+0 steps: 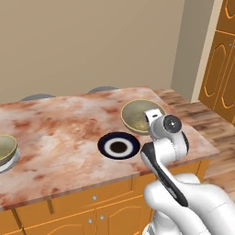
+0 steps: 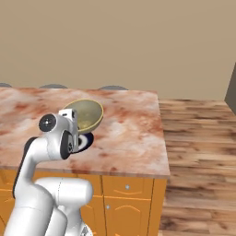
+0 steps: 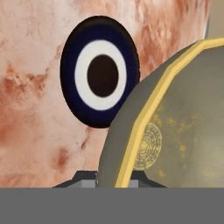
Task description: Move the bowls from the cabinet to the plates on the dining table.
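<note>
The arm hides the claw (image 3: pixel 114 177), clamped on a bowl's (image 1: pixel 137 113) yellowish rim; dark ringed plate (image 1: pixel 119 147) lies flat on the marbled table (image 1: pixel 59 133).

Two base cameras look forward and down over the dining table (image 1: pixel 55 133) from behind the arm, left and right. The hand camera looks closely down at the dark plate (image 3: pixel 99 72) both share.

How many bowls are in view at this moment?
2. One bowl is held tilted in the hand above the dining table, just right of the dark plate. The other bowl sits at the table's far left edge, on a pale plate.
</note>
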Robot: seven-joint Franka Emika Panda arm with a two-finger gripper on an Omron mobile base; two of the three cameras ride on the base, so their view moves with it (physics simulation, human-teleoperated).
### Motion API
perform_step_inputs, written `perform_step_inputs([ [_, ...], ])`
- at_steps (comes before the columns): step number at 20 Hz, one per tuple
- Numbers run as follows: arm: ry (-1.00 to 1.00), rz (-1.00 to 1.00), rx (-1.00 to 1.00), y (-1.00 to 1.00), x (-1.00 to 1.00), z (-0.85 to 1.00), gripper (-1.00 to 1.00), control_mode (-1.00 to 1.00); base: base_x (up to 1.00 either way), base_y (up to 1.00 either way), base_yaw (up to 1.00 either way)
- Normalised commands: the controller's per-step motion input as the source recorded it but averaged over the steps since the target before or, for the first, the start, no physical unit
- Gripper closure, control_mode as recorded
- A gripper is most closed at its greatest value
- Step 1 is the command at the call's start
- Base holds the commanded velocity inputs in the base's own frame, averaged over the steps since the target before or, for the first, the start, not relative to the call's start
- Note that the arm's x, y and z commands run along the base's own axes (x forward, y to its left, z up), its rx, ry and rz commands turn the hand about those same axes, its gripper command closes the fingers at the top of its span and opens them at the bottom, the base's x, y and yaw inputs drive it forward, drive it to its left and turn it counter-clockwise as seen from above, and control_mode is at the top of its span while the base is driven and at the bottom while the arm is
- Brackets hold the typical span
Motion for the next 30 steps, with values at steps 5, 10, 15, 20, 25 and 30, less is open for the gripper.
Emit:
perform_step_inputs([
  [5, 0.0, 0.0, 0.0, 0.09, 0.17, -0.11, 1.0, -1.0, 0.0, 0.0, 0.0],
  [10, 0.0, 0.0, 0.0, 0.26, 0.01, -0.17, 1.0, -1.0, 0.0, 0.0, 0.0],
  [15, 0.0, 0.0, 0.0, 0.28, 0.0, -0.29, 1.0, -1.0, 0.0, 0.0, 0.0],
  [20, 0.0, 0.0, 0.0, 0.22, 0.0, -0.34, 1.0, -1.0, 0.0, 0.0, 0.0],
  [25, 0.0, 0.0, 0.0, 0.22, 0.0, -0.39, 1.0, -1.0, 0.0, 0.0, 0.0],
  [30, 0.0, 0.0, 0.0, 0.18, 0.0, -0.37, 1.0, -1.0, 0.0, 0.0, 0.0],
])
